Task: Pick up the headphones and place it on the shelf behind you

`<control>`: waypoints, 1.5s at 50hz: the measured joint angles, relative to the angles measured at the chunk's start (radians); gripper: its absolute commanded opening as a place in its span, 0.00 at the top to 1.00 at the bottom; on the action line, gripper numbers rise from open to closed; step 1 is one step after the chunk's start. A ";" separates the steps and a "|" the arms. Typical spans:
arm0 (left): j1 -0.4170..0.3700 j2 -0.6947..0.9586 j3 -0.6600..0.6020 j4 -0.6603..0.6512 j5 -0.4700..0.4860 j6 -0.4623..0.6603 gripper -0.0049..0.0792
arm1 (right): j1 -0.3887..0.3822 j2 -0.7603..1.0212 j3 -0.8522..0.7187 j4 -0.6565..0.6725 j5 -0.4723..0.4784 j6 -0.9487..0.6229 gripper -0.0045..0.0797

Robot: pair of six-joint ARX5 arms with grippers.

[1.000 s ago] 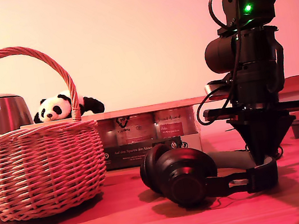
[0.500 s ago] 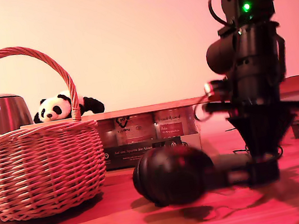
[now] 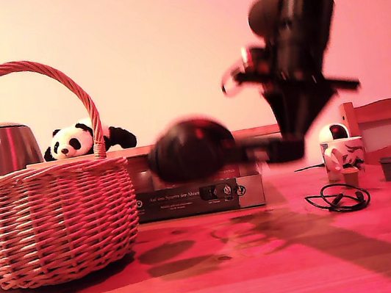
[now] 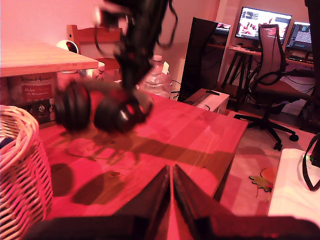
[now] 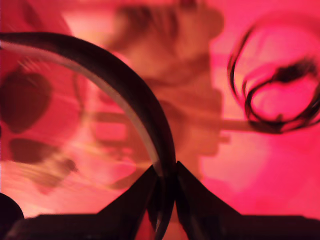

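The headphones (image 3: 190,149) are now hanging clear of the table (image 3: 223,276), having been lying on it a second ago, with my second gripper (image 5: 164,186) fingers clenching the band. My first gripper (image 4: 170,187) is idling, fingers closed on nothing. The shelf (image 3: 180,144) is waiting just behind.

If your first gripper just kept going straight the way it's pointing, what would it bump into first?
Probably the bare wooden table: my first gripper, shut, points low across it. The lifted headphones hang higher and off to one side, though depth is hard to judge.

I see a woven wicker basket (image 3: 51,221), rough-ribbed, on a smooth wooden table (image 3: 274,268). The steel kettle (image 3: 4,147) looks glossy.
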 measured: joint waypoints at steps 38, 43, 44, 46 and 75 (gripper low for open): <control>0.000 0.000 0.000 0.000 0.000 0.000 0.96 | -0.027 0.000 0.334 0.035 0.000 0.077 0.96; 0.000 0.000 0.000 0.000 0.000 0.000 0.96 | -0.032 0.000 0.351 0.042 0.000 0.077 0.96; 0.000 0.000 0.000 0.000 0.000 0.000 0.96 | -0.035 0.000 0.352 0.043 0.000 0.077 0.96; 0.000 0.000 0.000 0.000 0.000 0.000 0.96 | -0.037 0.000 0.353 0.045 0.000 0.077 0.96; 0.000 0.000 0.000 0.000 0.000 0.000 0.96 | -0.080 0.000 0.353 0.048 -0.012 0.077 0.96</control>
